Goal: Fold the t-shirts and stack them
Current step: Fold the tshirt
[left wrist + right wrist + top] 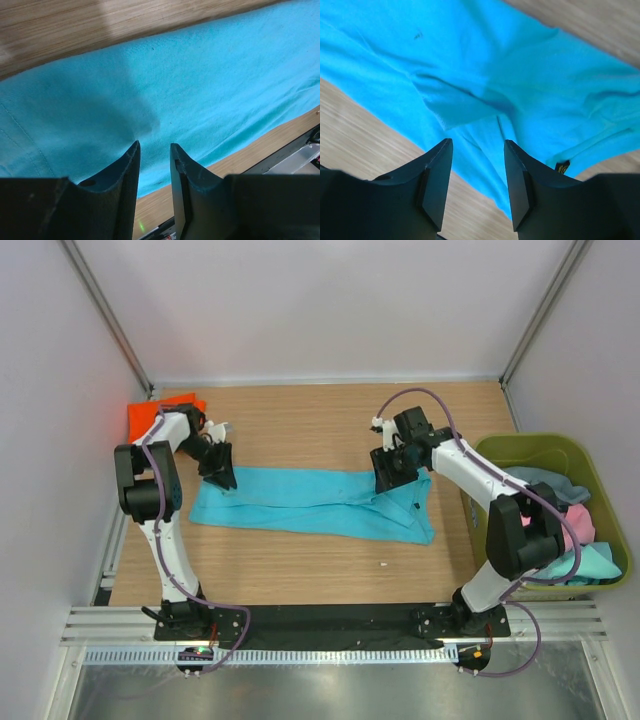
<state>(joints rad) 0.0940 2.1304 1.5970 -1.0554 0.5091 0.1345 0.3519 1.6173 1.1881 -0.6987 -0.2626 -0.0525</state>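
Top external view showed the turquoise t-shirt spread in a long band across the bench, the left tool at its left end and the right tool near its right, both released, jaws apart over the cloth

On my feeds I list: turquoise-blue t-shirt, plain; orange t-shirt, plain; olive-green bin; pink shirt, grey-blue shirt, teal shirt; table, light wood-grain.
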